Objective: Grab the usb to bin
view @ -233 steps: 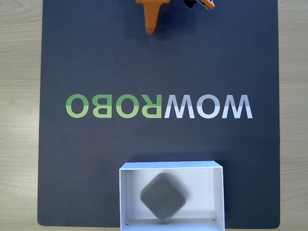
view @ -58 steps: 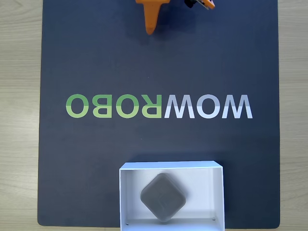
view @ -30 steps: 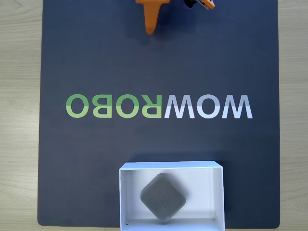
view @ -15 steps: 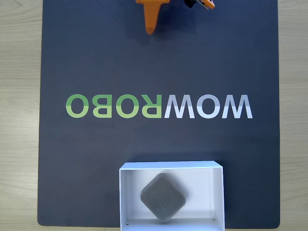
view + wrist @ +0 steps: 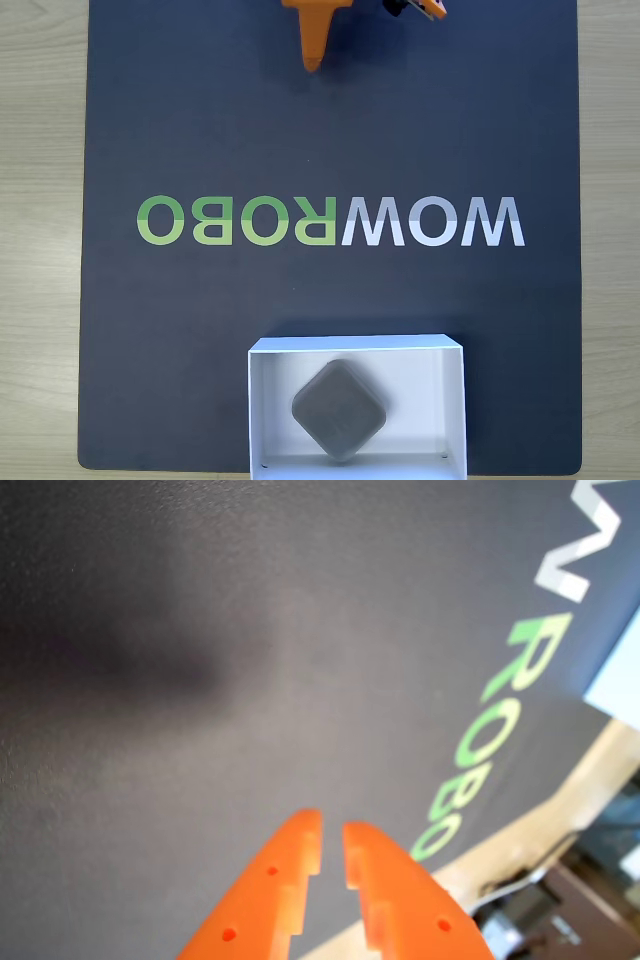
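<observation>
The usb [image 5: 338, 410], a small grey rounded-square box, lies turned like a diamond inside the bin [image 5: 355, 343], a white open-top box at the bottom middle of the fixed view. My orange gripper [image 5: 312, 62] hangs at the top edge of that view, far from the bin, over bare mat. In the wrist view the gripper [image 5: 332, 822] has its two orange fingers almost together, with a thin gap and nothing between them. A pale corner of the bin [image 5: 622, 678] shows at the right edge of the wrist view.
A dark mat [image 5: 200, 120] with the lettering WOWROBO [image 5: 330, 221] covers most of the light wooden table [image 5: 40, 200]. The mat's edge and some dark gear [image 5: 540, 920] beyond it show at the lower right of the wrist view.
</observation>
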